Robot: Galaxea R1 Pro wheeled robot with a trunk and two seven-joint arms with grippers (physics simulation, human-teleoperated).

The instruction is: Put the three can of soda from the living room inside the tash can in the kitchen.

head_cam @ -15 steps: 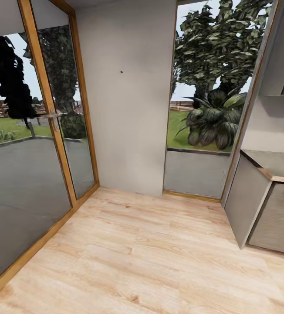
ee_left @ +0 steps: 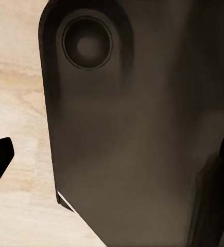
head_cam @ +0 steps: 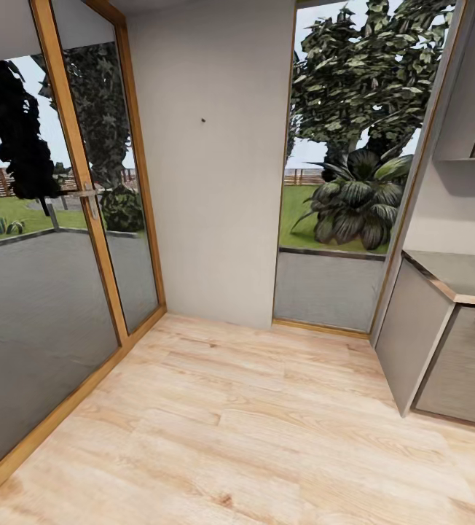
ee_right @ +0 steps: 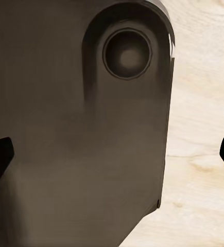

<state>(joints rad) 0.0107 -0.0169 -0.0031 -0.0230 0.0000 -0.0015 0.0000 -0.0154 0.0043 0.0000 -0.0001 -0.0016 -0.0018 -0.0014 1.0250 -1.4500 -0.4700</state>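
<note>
The robot faces a corner of the kitchen [head_cam: 223, 437], and the plain off-white wall [head_cam: 212, 160] straight ahead makes a handy landmark. To the left of that wall runs a pair of wood-framed glass doors [head_cam: 63, 240] with a metal handle [head_cam: 86, 195], and through the glass there is paving, grass and dark foliage. To the right of the wall a tall window [head_cam: 347, 168] looks onto a tree and a broad-leafed plant in the garden. Further right from the wall stands a grey cabinet [head_cam: 441, 350] with a wood-edged counter [head_cam: 456, 277] on top. Pale wood floor [head_cam: 252, 445] stretches from the foot of the wall toward the robot. In the left wrist view, the left gripper [ee_left: 112, 159] shows dark fingertips at opposite edges, spread wide apart, holding nothing, with a dark rounded part of the robot's body [ee_left: 137, 128] beyond them and floor planks beside it. In the right wrist view the right gripper [ee_right: 112, 157] is likewise gaping wide and empty-handed over the same sort of dark body panel [ee_right: 75, 128].
</note>
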